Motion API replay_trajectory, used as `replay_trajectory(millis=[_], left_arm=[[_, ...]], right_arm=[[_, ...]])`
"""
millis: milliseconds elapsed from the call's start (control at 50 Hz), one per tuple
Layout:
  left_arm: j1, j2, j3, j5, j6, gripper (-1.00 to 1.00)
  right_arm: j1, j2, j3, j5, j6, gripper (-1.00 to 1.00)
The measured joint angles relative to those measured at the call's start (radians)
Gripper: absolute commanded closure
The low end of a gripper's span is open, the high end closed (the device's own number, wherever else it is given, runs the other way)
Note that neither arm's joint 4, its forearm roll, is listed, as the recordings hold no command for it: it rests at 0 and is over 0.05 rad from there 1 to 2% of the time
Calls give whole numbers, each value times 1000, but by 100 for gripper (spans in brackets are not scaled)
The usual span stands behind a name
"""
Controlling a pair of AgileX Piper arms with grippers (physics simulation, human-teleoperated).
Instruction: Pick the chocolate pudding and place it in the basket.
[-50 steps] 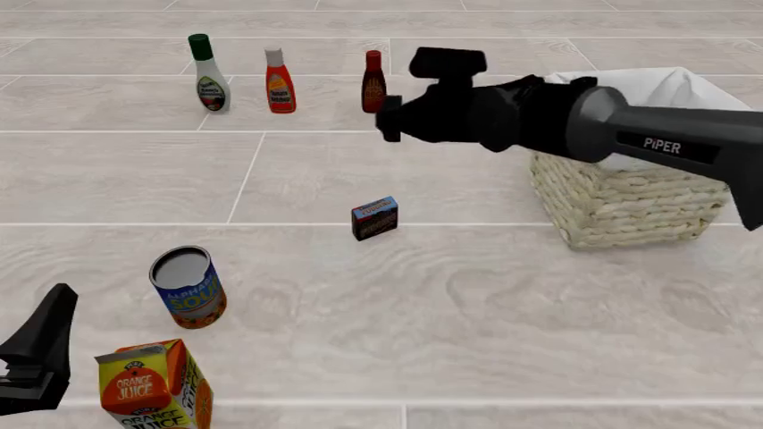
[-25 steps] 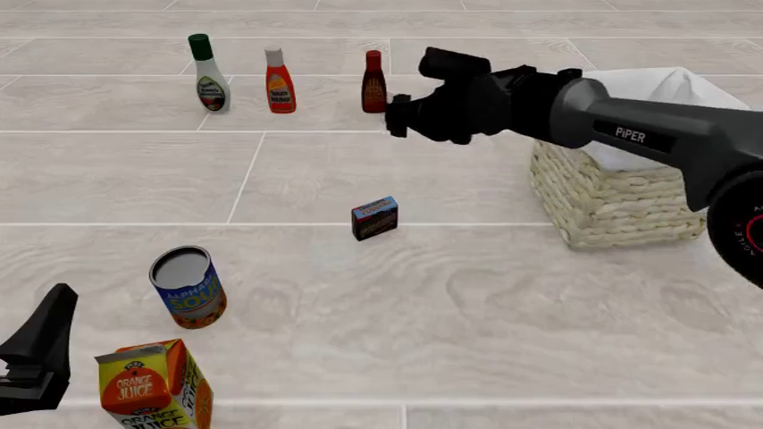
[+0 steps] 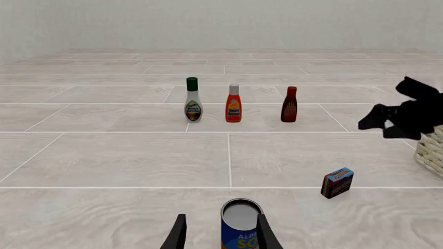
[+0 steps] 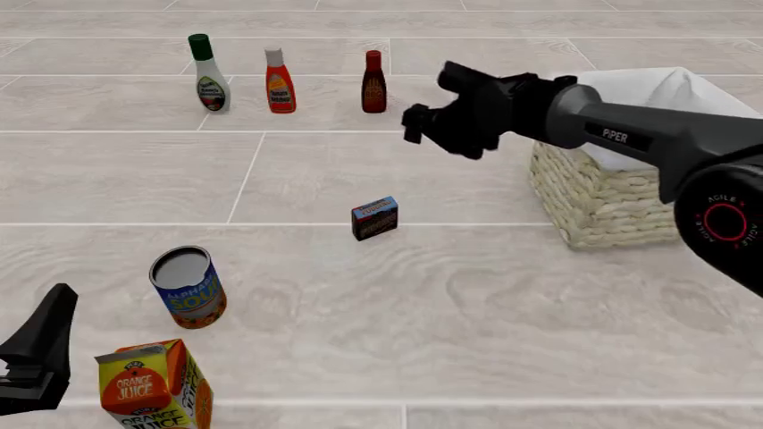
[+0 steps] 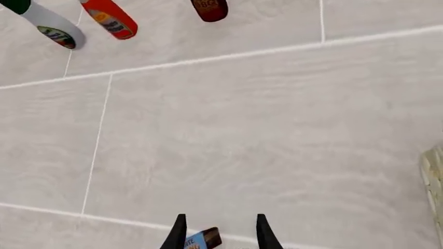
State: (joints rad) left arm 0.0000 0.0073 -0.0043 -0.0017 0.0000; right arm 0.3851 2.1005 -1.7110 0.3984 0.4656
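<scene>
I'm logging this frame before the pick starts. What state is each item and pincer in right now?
chocolate pudding: upright on the table, ungrasped.
basket: upright, cloth-lined; contents not visible.
soup can: upright.
orange juice carton: upright, closed.
three bottles: upright, capped.
right pincer: open, empty, in the air to the right of the pudding.
left pincer: open, empty.

Orange juice carton (image 4: 155, 389) cut by front view's bottom edge, basket (image 4: 608, 201) partly behind right arm

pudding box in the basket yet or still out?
Still out. The chocolate pudding stands on the tiled surface, apart from the basket; the right gripper is open and holds nothing.
</scene>
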Motion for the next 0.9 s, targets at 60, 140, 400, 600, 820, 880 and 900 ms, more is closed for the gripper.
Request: replay_trajectory(millis=[60,140,400,600,820,880,900], left_arm=[[0,0,0,0,0,-100],[0,0,0,0,0,-100],[0,0,0,0,0,-100],[0,0,0,0,0,-100],[0,0,0,0,0,-100],[0,0,0,0,0,-100],[0,0,0,0,0,-100]], right_arm=[[-3,5,-4,8,15,-100],[-5,12,-8,18,39,-100],[-10,8,-1,30,114,-100],[-26,-7,17,32,165,-100],[-45,-13,35,37,218,-100],[-44,-14,41,36,233,-100],[-43,-14,42,36,238,-100]])
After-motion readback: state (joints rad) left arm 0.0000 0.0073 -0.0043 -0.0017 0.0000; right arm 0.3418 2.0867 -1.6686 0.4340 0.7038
